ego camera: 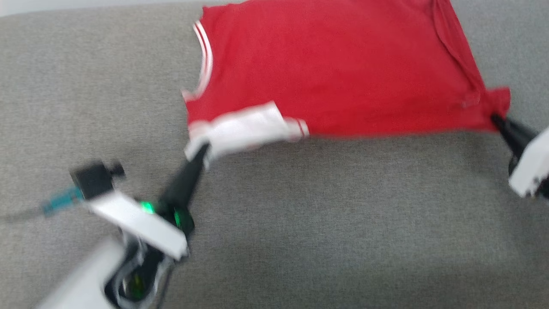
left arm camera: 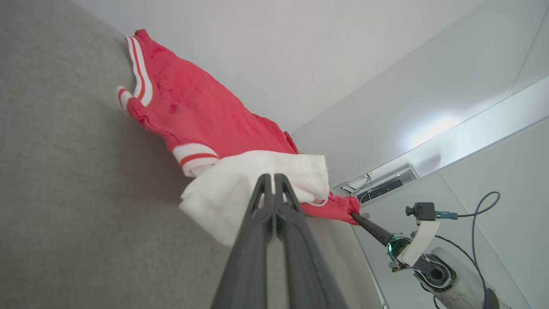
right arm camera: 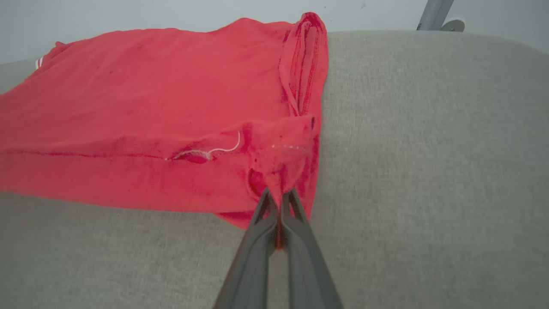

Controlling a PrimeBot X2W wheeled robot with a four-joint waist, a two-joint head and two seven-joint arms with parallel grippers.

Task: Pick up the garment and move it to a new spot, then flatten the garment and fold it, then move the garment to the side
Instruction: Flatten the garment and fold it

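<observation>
The garment [ego camera: 334, 73], a red jersey shirt with a white sleeve and striped trim, lies spread across the far part of the grey cushion, its plain red side up; no letters or numbers show. My left gripper [ego camera: 202, 151] is shut on the white sleeve [ego camera: 244, 128] at the shirt's near left corner, and the left wrist view has the same pinch, left gripper [left arm camera: 272, 177] on sleeve [left arm camera: 253, 189]. My right gripper [ego camera: 496, 118] is shut on the red hem corner at the near right; in the right wrist view, right gripper [right arm camera: 279, 195] clamps bunched red cloth [right arm camera: 274, 154].
Grey fabric surface [ego camera: 326, 223] stretches wide toward me, below the shirt. Its far edge meets a pale wall behind the shirt. In the left wrist view the right arm [left arm camera: 429, 257] with its cable stands past the cushion's edge.
</observation>
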